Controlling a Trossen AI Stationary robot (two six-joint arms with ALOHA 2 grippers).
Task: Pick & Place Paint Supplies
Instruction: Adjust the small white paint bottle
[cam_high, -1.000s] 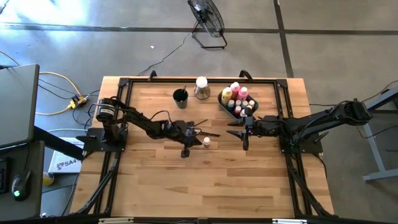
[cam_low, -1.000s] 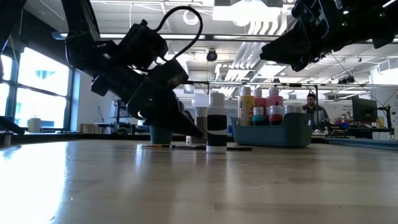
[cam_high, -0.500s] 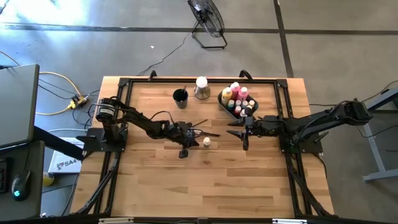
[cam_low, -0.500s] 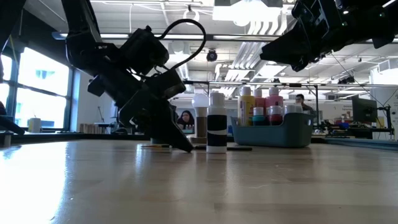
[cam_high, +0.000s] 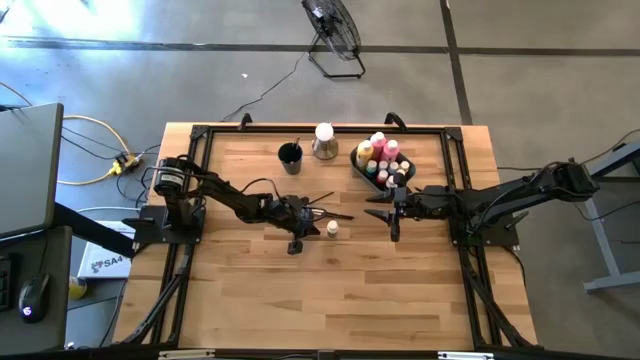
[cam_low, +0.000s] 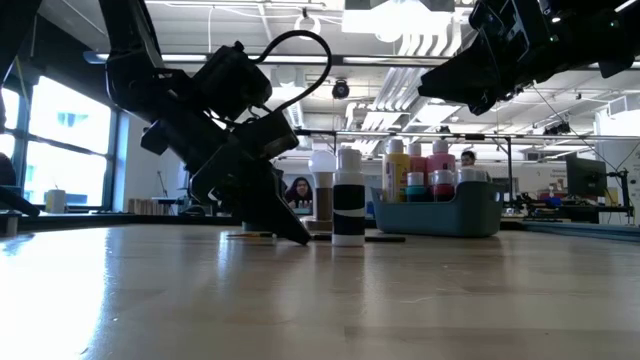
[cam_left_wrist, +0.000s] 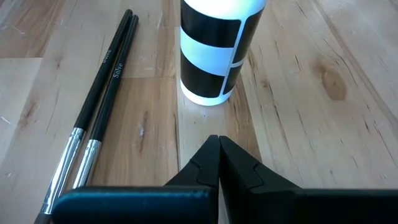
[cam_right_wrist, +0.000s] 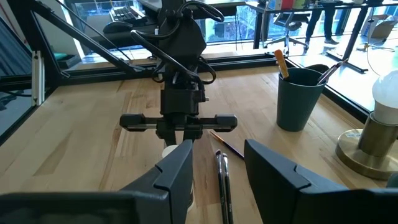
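The left end effector (cam_left_wrist: 217, 149), fingers together and empty, sat low on the surface (cam_high: 400, 280) just short of the pot (cam_left_wrist: 217, 50), beside two brushes (cam_left_wrist: 102, 93); it should spread before advancing; the right end effector (cam_right_wrist: 217, 163) waited apart.

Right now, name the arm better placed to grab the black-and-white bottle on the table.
Left. The left gripper, fingers shut, sits low right beside the black-and-white bottle. The right gripper is open but hangs farther away, near the bin.
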